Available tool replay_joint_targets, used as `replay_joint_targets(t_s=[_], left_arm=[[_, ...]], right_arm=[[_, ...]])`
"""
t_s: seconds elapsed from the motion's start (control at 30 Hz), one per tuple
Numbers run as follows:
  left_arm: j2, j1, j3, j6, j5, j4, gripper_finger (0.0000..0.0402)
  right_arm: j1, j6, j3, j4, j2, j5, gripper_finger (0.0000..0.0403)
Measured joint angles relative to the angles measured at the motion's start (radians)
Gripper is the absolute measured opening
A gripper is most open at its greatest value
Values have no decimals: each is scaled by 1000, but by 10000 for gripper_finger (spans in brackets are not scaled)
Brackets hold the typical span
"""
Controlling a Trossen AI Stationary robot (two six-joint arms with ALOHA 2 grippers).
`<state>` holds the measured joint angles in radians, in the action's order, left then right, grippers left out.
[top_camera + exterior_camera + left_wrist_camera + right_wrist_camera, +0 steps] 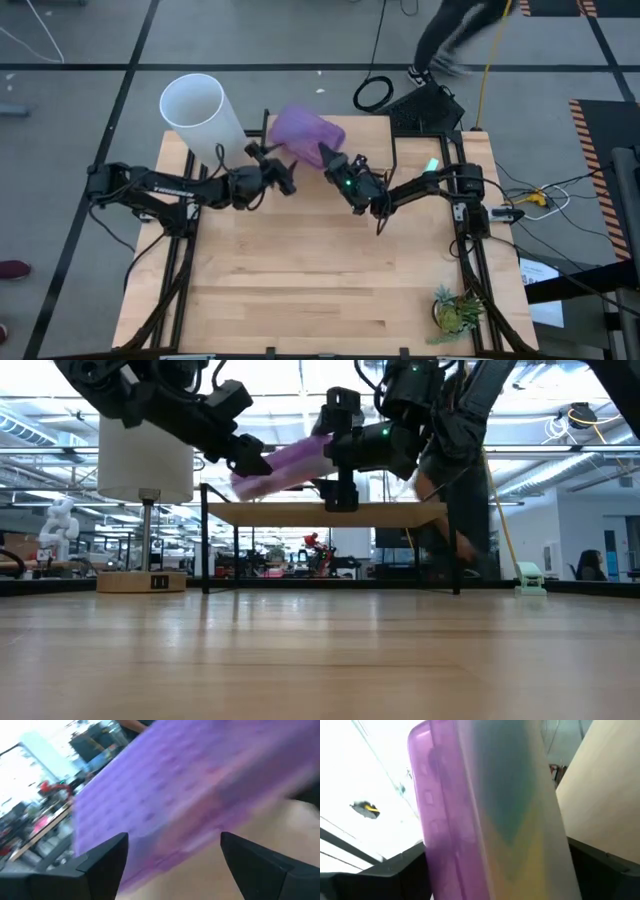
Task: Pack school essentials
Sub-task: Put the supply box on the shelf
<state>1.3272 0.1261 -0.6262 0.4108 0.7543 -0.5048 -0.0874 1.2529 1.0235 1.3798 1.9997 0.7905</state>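
- Right tool (327, 157) grips the purple-lidded case (305, 130), raised above the surface (300, 290) at upper centre.
- Yellow-green contents show inside, apparently packed.
- Left tool (268, 155) is open, just clear of the case.

A pale wooden table (300, 290) occupies the centre of the high view, set on a grey floor marked with dark lines. A white cylindrical lampshade (200, 112) stands at the table's far left corner; in the low view it rests on a slim metal stem above a round wooden base (140, 581). A clear plastic case with a purple lid (305, 131) is raised above the far edge of the table, tilted in the low view. A small green potted plant (458, 312) sits near the table's front right corner. A coiled black cable (373, 94) lies on the floor beyond the table. A person's legs (455, 35) appear at the top of the high view.
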Motion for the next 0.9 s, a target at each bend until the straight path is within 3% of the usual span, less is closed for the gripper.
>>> replay_joint_targets(t_s=[0.3,0.47,0.9], left_arm=[[1,-94,0,34,80,34,321],[1,-54,0,49,38,30,321],[1,54,0,-22,43,4,321]], right_arm=[[-8,22,1,-33,0,-51,345],[-9,17,1,-39,0,-55,345],[20,-30,1,-79,-1,-141,345]])
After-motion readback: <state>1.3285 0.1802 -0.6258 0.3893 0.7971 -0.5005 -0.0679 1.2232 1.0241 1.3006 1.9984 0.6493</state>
